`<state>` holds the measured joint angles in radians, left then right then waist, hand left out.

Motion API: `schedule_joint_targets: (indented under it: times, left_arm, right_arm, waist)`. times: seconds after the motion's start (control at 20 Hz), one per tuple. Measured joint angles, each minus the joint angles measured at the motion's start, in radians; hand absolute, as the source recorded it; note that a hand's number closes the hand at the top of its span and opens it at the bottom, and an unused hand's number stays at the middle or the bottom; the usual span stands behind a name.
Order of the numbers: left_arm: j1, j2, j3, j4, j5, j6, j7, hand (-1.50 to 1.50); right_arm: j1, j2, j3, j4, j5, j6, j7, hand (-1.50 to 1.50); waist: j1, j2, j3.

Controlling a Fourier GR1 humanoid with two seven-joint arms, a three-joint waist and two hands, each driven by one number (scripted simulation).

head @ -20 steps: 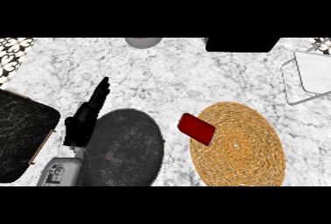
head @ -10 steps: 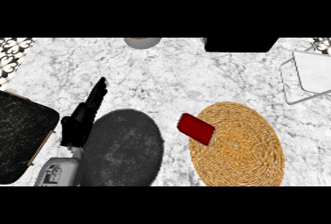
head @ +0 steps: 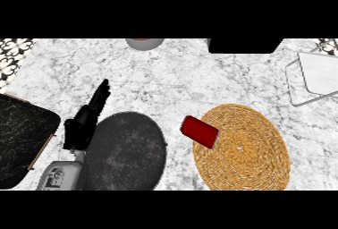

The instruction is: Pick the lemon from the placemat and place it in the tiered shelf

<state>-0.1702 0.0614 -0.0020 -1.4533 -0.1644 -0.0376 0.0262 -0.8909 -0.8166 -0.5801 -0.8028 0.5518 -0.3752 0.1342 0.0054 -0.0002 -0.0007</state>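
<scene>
On the marble counter, my left hand point(head: 84, 120) rests with fingers straight, holding nothing. No lemon is visible; only a red block point(head: 199, 131) overlaps the woven placemat's point(head: 247, 150) left edge (the wire shelf point(head: 315, 78) sits far right). I'd locate the fruit before reaching.

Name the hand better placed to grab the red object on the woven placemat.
Likely the left hand: only one showing, open, across the dark plate from the red object. Right hand is out of view.
</scene>
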Motion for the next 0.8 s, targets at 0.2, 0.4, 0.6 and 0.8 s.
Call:
schedule_joint_targets:
  times: [0.2, 0.4, 0.6, 0.8]
  left_arm:
    - [-0.022, 0.002, 0.010, 0.037, -0.001, 0.003, -0.015, 0.00]
    - [-0.014, 0.003, 0.013, 0.044, -0.003, 0.006, -0.027, 0.00]
    - [-0.002, 0.007, 0.012, 0.027, -0.002, 0.001, -0.023, 0.00]
    - [0.004, 0.004, 0.016, 0.015, -0.002, 0.011, -0.014, 0.00]
  right_arm:
    - [-0.029, -0.008, -0.024, -0.035, -0.050, -0.009, 0.034, -1.50]
    - [-0.039, -0.041, -0.104, -0.080, -0.130, -0.023, 0.059, -1.50]
    - [-0.017, -0.128, -0.166, -0.101, -0.165, -0.011, 0.138, -1.50]
    - [0.074, -0.227, -0.240, -0.113, -0.207, 0.079, 0.240, -1.50]
  waist:
    - [-0.002, 0.000, 0.000]
    - [-0.008, -0.002, 0.000]
    - [-0.012, -0.003, 0.000]
    - [-0.027, -0.007, 0.000]
